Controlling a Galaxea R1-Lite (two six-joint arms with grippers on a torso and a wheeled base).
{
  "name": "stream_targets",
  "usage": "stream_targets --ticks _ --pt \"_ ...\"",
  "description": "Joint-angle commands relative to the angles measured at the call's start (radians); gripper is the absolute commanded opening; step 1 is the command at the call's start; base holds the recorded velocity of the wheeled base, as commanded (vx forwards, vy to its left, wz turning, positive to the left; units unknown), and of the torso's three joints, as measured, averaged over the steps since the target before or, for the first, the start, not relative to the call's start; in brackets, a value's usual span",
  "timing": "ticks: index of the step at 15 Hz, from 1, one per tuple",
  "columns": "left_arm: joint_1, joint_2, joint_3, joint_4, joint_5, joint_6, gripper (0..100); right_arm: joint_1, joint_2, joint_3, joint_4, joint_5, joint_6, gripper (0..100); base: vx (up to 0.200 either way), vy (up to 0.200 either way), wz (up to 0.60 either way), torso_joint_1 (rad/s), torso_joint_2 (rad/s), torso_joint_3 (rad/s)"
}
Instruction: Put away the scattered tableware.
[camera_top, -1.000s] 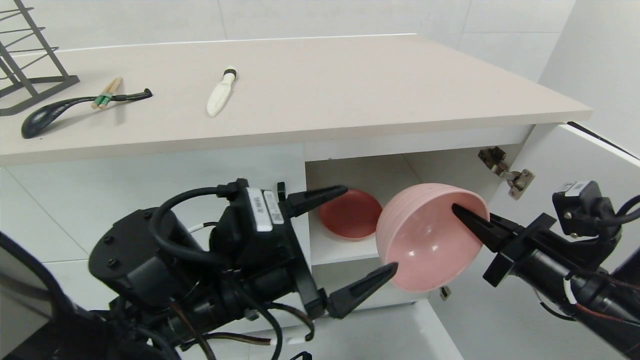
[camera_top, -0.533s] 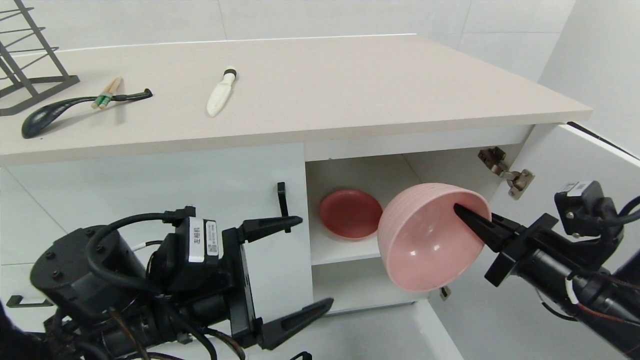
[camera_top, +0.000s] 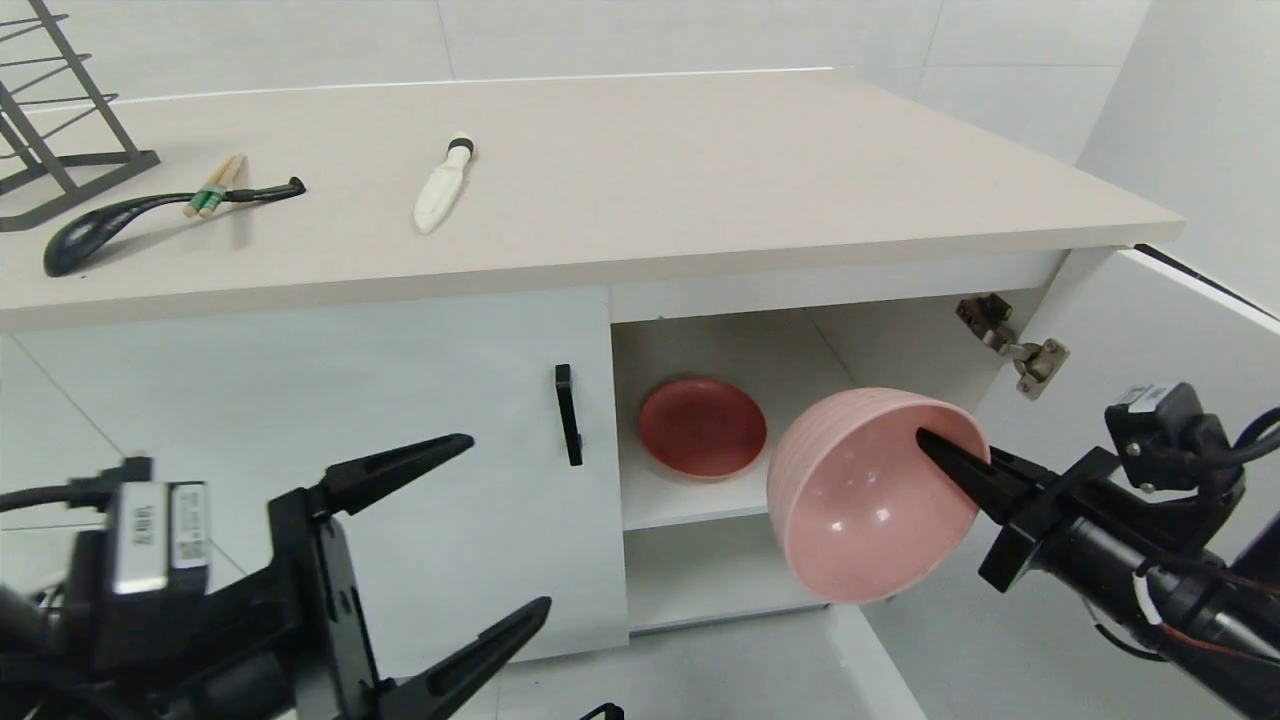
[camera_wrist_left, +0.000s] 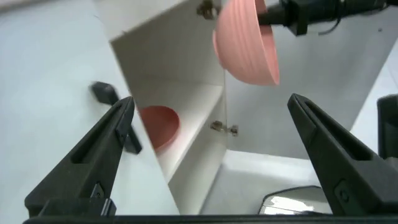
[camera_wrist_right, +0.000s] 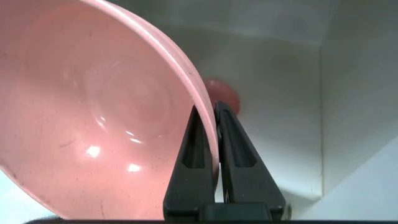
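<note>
Right pincer (camera_top: 930, 440) clenched on the rim of the pink bowl (camera_top: 860, 500), one finger inside the wall and one outside. The bowl is tipped on its side, ribbed outside toward the cabinet (camera_top: 900, 340), mouth back toward my right arm. It hangs in the air in front of the open compartment, about level with the shelf (camera_top: 680, 505) and not touching it. The red plate (camera_top: 702, 428) lies flat on that shelf, deeper in and to the left of the bowl, apart from it. The right door (camera_top: 1150, 330) is swung wide open, with its hinge (camera_top: 1010, 345) just above the bowl. The left door (camera_top: 400, 380) is shut, its black handle (camera_top: 567, 415) upright at the edge next to the opening. Left pincer (camera_top: 505, 522) sits low in front of the shut door, fingers spread wide with nothing between them, well apart from the bowl. Up on the countertop (camera_top: 750, 170): the white knife (camera_top: 440, 190) lies alone toward the left. Further left is the black ladle (camera_top: 100, 225), with the chopsticks (camera_top: 213, 187) lying across its handle. The dark wire rack (camera_top: 50, 150) stands at the far left edge, near the ladle.
</note>
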Motion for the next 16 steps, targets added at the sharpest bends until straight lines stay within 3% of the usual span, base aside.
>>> stream_targets --ticks 1,2,3,6,8,12,13,16 --pt "0.115 -0.206 0.023 -0.001 0.069 -0.083 100 -0.003 0.044 0.023 -0.001 0.001 0.000 0 0.000 0.000 0.00 0.000 0.00 0.000" --pt "0.139 -0.250 0.018 -0.001 0.080 -0.118 100 -0.003 0.064 0.023 -0.001 0.001 0.001 0 0.000 0.000 0.00 0.000 0.00 0.000" --pt "0.168 -0.301 0.013 0.040 0.081 -0.124 100 -0.011 0.093 0.023 -0.001 0.001 0.004 0 0.000 0.000 0.00 0.000 0.00 0.000" --pt "0.273 -0.478 -0.060 0.305 0.081 -0.110 100 -0.037 0.159 0.022 -0.001 0.001 0.064 0 0.000 0.000 0.00 0.000 0.00 0.000" --pt "0.330 -0.640 -0.186 0.597 0.083 -0.119 100 -0.044 0.164 0.034 -0.001 -0.002 0.107 0 0.000 0.000 0.00 0.000 0.00 0.000" --pt "0.337 -0.939 -0.504 1.356 0.074 -0.119 100 -0.050 0.162 0.066 -0.001 -0.002 0.126 0 0.000 0.000 0.00 0.000 0.00 0.000" --pt "0.337 -0.947 -0.547 1.433 0.083 -0.118 100 -0.049 0.165 0.061 -0.001 -0.002 0.126 0 0.000 0.000 0.00 0.000 0.00 0.000" --pt "0.386 -0.916 -0.556 1.433 0.126 -0.112 100 -0.049 0.185 0.020 -0.001 -0.002 0.126 0 0.000 0.000 0.00 0.000 0.00 0.000"
